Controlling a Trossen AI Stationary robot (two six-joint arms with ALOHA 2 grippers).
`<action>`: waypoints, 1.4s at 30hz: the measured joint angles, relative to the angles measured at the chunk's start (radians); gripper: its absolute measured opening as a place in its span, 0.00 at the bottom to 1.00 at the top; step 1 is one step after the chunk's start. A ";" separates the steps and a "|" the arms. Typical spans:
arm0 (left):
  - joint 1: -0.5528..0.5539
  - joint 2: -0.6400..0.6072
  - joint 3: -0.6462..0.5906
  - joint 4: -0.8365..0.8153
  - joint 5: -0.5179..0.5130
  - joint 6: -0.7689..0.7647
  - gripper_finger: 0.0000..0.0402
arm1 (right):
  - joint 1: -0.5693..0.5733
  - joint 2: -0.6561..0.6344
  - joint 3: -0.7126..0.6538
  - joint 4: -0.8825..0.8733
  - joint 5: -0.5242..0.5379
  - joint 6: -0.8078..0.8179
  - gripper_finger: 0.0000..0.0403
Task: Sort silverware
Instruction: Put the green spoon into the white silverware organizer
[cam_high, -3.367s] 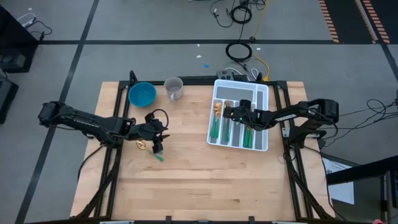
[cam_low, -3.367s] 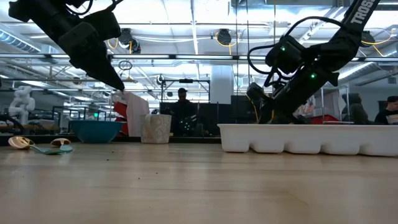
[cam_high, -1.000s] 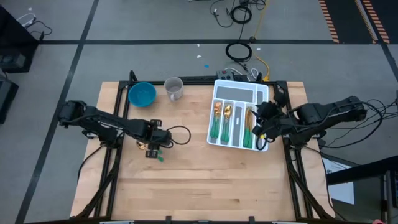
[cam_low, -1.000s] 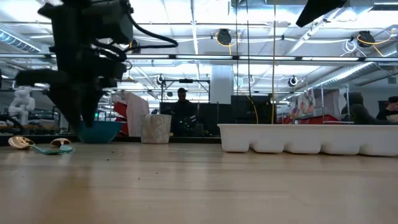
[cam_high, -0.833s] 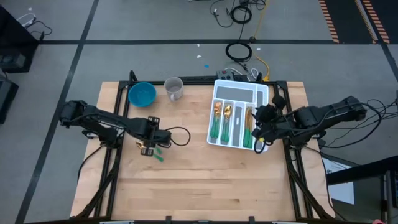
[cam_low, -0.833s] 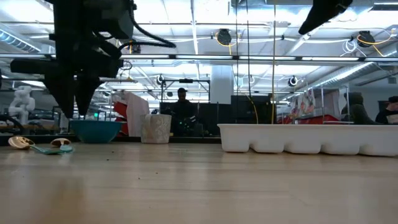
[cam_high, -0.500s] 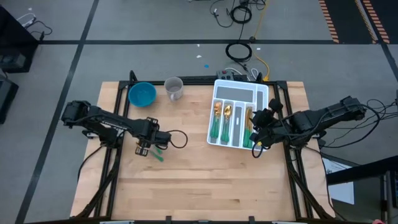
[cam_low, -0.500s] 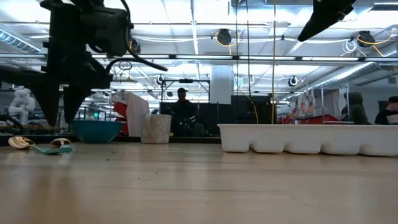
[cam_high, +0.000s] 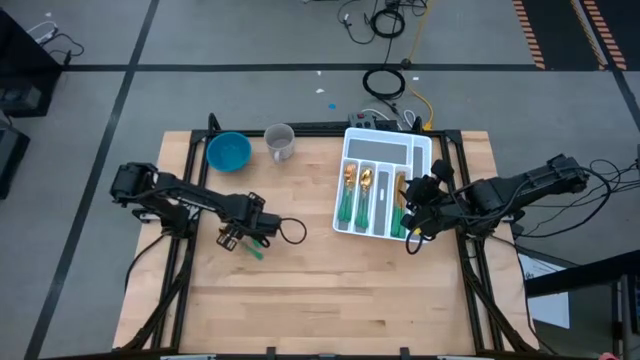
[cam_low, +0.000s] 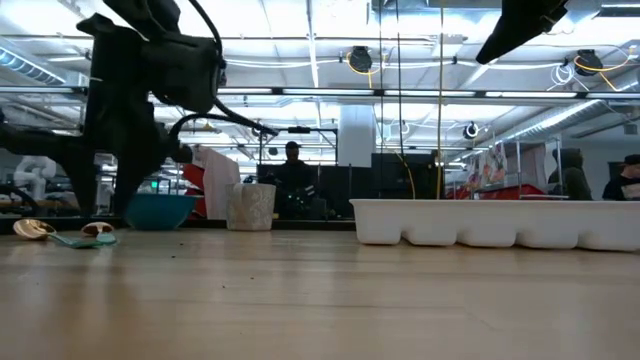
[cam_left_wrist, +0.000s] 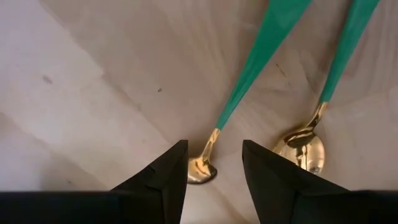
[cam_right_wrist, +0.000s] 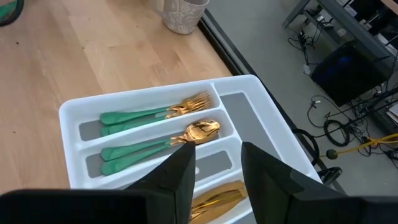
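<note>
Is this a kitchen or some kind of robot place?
Most likely a robot lab or workshop, not a kitchen. The wooden table sits on a grey floor with tape lines and loose cables. The low view shows a big hall with bright ceiling lights and a person at workstations behind.

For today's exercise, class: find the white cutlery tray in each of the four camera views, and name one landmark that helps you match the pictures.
High view: white cutlery tray right of centre, near the table's far edge.
Low view: its long white side wall at right, on the tabletop.
Left wrist view: not in it.
Right wrist view: fills the middle, forks and spoons in its slots.
Shared landmark: the grey mug, standing left of the tray.
</note>
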 joint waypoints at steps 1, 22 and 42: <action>0.000 0.007 0.000 0.005 0.001 0.013 0.40 | 0.000 0.000 0.000 0.000 0.000 0.000 0.30; 0.023 0.093 -0.054 0.085 -0.005 0.055 0.03 | 0.079 0.000 0.000 0.070 -0.026 0.016 0.30; -0.038 0.030 0.208 0.378 -0.780 -0.276 0.01 | 0.093 0.000 -0.052 0.085 0.179 0.092 0.30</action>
